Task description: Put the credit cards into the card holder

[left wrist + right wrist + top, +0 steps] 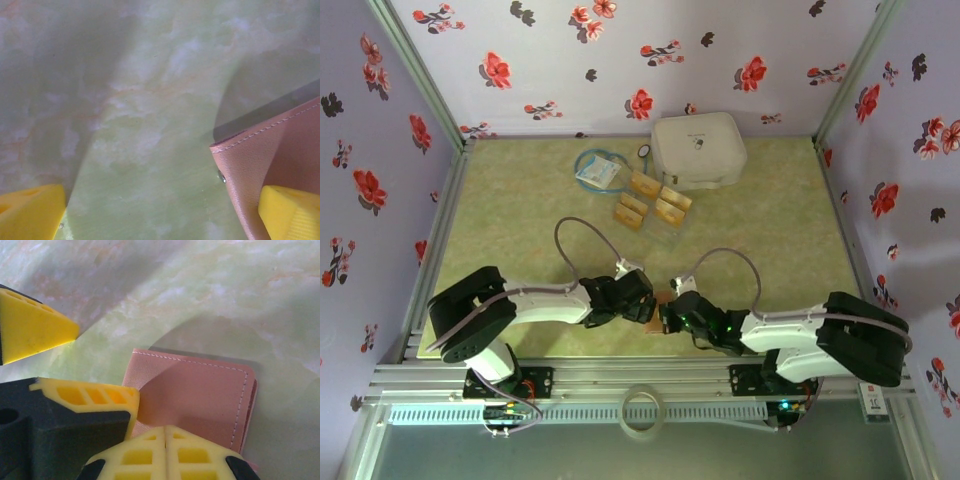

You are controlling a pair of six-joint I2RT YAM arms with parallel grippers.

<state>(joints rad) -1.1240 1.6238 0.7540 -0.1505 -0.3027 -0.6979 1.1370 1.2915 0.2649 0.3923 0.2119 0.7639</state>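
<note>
The right gripper [165, 434] is holding its two yellow fingers pressed flat together, with no gap between them. The tips are sitting on the near edge of the card holder [200, 395]. Whether any leather is being pinched between them cannot be told.

The left gripper [160, 214] is standing spread wide. One yellow finger [290, 212] is lying over the holder's left part, and the other is hanging above bare surface well to the side.

The card holder is lying closed and flat. It is reddish-pink leather with pale stitching along its edge and a small metal stud near one corner. From above it is showing as a small brown patch [662, 298] between the two grippers, which are meeting tip to tip at the near middle of the table.

The surface is a pale green mat [520, 230] marbled with faint orange veins, and both arms are casting soft shadows on it.

Well beyond the grippers, toward the far side, the credit cards [669, 210] are lying in a loose cluster. A blue-white packet [598, 170] is lying just left of them, and a large white rounded case [698, 148] is sitting just behind and to the right.

Lilac cloth walls [570, 60] printed with red and black flowers are closing in the left, far and right sides. An aluminium rail [620, 378] is running along the near edge, with a roll of tape [642, 410] lying in front of it.
</note>
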